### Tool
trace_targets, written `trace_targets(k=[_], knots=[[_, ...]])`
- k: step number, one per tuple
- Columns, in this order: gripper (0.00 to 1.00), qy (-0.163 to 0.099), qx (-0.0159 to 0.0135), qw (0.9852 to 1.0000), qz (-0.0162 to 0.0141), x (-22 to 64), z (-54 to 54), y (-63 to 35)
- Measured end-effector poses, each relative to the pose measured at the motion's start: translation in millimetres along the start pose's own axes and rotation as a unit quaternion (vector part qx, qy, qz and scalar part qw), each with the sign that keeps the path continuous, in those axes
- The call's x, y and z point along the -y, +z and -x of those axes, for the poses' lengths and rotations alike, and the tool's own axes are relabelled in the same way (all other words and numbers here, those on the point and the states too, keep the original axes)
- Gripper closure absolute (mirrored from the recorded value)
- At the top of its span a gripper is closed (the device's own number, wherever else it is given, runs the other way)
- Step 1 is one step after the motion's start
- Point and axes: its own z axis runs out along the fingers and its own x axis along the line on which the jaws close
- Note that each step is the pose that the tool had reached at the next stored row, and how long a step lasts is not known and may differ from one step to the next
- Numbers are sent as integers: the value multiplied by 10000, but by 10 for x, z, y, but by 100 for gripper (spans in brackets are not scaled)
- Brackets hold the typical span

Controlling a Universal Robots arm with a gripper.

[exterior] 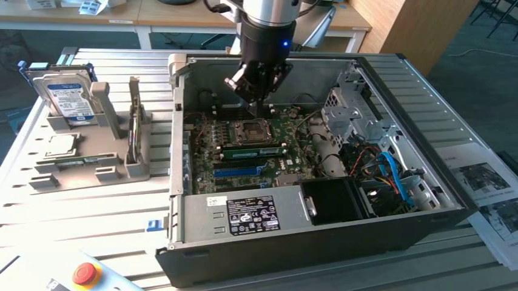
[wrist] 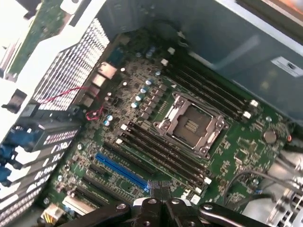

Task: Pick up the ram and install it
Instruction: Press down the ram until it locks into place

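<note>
Hovering inside the open computer case (exterior: 453, 206), the gripper (exterior: 257, 109) sits above the motherboard (exterior: 242, 159), near the empty CPU socket (exterior: 246, 130). Its fingers (wrist: 163, 198) are pressed together with nothing visible between them. A ram stick (exterior: 253, 151) lies seated in a slot just beside the socket; a blue slot (exterior: 239, 171) lies nearby. A second green stick (exterior: 134, 121) stands upright in the grey holder (exterior: 97, 173) beside a hard drive (exterior: 69, 97), outside the case at the exterior view's left.

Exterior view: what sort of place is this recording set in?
Most likely a lab or workshop bench for computer assembly. An opened PC case lies on a slatted metal table, a grey fixture holds a hard drive, and a red emergency stop button sits near the edge.
</note>
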Motion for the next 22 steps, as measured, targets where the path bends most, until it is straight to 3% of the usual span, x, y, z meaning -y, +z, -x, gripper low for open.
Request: trace_targets(k=[6, 11, 16, 22], knots=[[89, 533, 9, 9986, -1, 0, 0, 0], [89, 978, 16, 9952, -2, 0, 0, 0], [89, 1425, 24, 9898, -2, 0, 0, 1], [89, 1943, 34, 9809, -4, 0, 0, 1]])
